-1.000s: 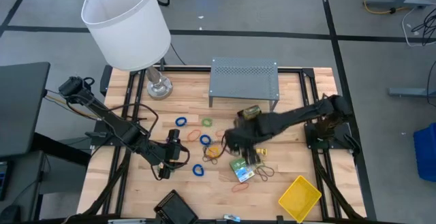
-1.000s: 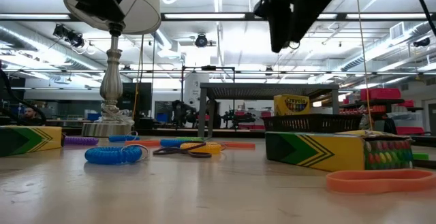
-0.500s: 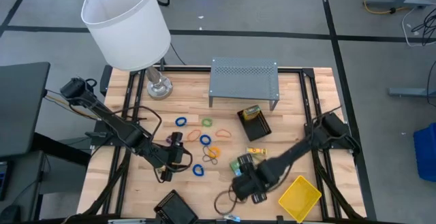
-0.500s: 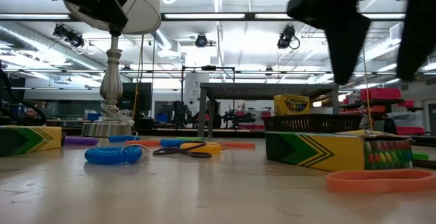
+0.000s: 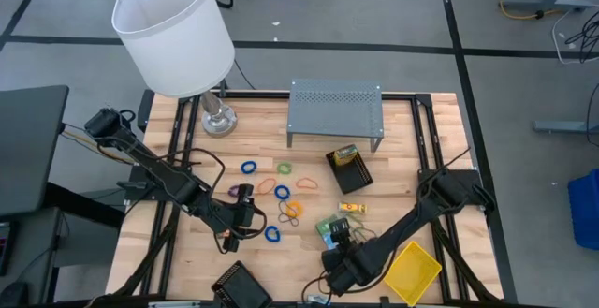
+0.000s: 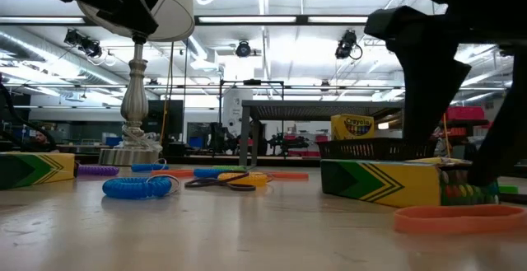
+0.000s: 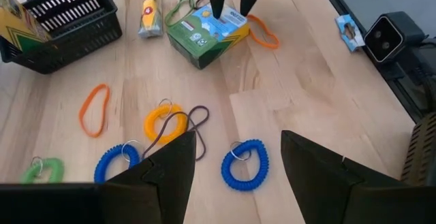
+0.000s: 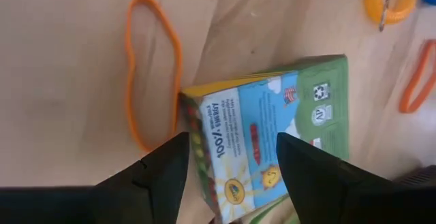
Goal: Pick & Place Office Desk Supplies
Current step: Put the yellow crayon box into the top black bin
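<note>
1. Crayon box (image 5: 331,230): lying flat on the wooden table (image 5: 393,158), low and right of centre in the high view. Its long axis is running diagonally there, from upper left to lower right; the open end, with crayon tips showing, is facing the lower right (image 8: 272,132).
2. Right gripper (image 5: 339,243): hovering directly over the crayon box's end, fingers (image 8: 160,176) standing spread on either side of it and grasping nothing.
3. Orange rubber band (image 8: 151,67): lying as a long narrow loop just beside the box's open end.
4. Left gripper (image 5: 251,217): waiting left of centre in the high view, fingers (image 7: 163,176) parted and empty above a blue coil loop (image 7: 245,165).
5. Black mesh tray (image 5: 350,168): sitting above the crayon box in the high view, holding a second crayon box upright.
6. Yellow tray (image 5: 413,272): resting at the lower right, near the right arm.
</note>
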Controlling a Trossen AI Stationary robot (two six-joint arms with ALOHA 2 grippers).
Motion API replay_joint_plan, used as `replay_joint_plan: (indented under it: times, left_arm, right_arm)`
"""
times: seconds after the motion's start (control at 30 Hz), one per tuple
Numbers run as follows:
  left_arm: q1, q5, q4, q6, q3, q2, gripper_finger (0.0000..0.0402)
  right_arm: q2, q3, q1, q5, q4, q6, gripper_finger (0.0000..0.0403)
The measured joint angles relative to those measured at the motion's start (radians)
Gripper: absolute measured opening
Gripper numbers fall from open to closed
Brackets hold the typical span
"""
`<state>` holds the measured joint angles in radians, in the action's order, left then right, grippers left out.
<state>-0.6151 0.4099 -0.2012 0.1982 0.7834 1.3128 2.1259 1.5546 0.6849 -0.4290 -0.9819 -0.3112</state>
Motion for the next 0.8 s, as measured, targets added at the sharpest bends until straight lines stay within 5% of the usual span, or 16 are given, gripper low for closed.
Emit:
replay_joint_plan:
  times: [0.27, 0.53, 0.8]
  left_arm:
    - [0.0, 0.0, 0.0, 0.003, 0.0, 0.0, 0.022]
    - [0.0, 0.0, 0.001, 0.002, 0.0, 0.0, 0.022]
    - [0.0, 0.0, 0.003, 0.001, 0.0, 0.0, 0.022]
  right_arm:
    - [0.053, 0.002, 0.01, -0.071, -0.009, -0.017, 0.0187]
    - [0.064, 0.016, 0.033, -0.094, -0.032, 0.009, 0.0018]
    - [0.073, 0.149, 0.018, -0.037, -0.238, 0.068, 0.0002]
